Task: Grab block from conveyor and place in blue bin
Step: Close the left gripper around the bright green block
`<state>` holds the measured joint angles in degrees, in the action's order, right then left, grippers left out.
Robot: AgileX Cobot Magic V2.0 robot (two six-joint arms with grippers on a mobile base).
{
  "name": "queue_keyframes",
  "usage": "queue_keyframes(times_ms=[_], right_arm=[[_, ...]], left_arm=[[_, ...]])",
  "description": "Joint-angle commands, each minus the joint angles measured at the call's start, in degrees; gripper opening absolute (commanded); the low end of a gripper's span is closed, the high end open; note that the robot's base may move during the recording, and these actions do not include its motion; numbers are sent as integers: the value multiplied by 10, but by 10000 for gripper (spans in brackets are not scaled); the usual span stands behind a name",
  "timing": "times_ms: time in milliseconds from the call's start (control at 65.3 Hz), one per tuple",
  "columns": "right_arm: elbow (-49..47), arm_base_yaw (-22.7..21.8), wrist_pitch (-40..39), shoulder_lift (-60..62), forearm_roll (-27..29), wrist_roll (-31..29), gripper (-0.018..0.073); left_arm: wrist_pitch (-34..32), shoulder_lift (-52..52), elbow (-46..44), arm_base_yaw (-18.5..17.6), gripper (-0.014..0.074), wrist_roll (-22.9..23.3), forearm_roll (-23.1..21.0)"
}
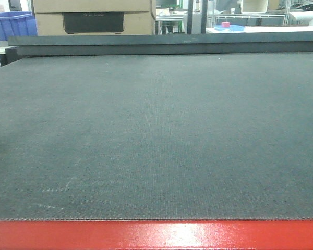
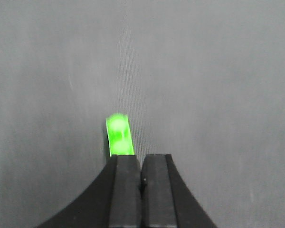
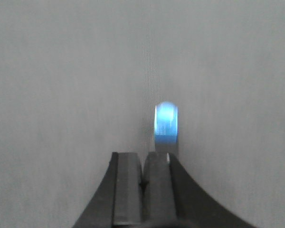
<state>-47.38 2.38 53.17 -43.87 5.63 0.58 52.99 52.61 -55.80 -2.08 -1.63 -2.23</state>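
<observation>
The wide dark grey-green woven belt table (image 1: 156,135) runs off the front view on both sides, and the bottom edge cuts its glossy red frame (image 1: 156,235). At top left, a blue plastic crate (image 1: 10,23) is cropped and sits partly behind a cardboard box (image 1: 94,15). A tiny pink object (image 1: 225,24) far back is too small to identify. A blurred bright green shape (image 2: 118,135) has its lower end hidden behind my left claw (image 2: 142,161). A blurred blue shape (image 3: 166,123) shows just above my right claw (image 3: 142,159).

conveyor (image 1: 156,140) — belt open | dark rail (image 1: 167,44) across far edge
</observation>
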Motion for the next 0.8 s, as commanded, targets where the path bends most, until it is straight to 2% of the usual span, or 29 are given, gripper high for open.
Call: queue_keyframes(times_ms=[0,92,168,276,383,475,551,628,781], right_arm=[[-29,0,49,-61,-6,-2,-167],[-47,0,68,-115,-15,-2,-167],[-62,0,80,-162,-19,-2,-167],[-96,0,105,-228,-19,-2,-137],[-136,-6,108,-296,-19,-2,6],[-166,-13,105,-346,-19,-2,220],[-182,-20,103,-384,-19,-6,358],[-189,-25,92,-416,-19,-23,412],[-189,-41,55,-474,-11,-26,412]], left_arm=[[28,43,-14,1,-111,2,-4],[22,77,-15,1,-111,11,-5],[30,107,-21,1,-111,62,-5],[70,146,-39,1,-111,65,-5],[89,177,-45,1,-111,65,-5],[89,192,-45,1,-111,65,-6],[89,196,-45,1,-111,65,-6],[89,197,-45,1,-111,65,-6],[89,197,-45,1,-111,65,-6]])
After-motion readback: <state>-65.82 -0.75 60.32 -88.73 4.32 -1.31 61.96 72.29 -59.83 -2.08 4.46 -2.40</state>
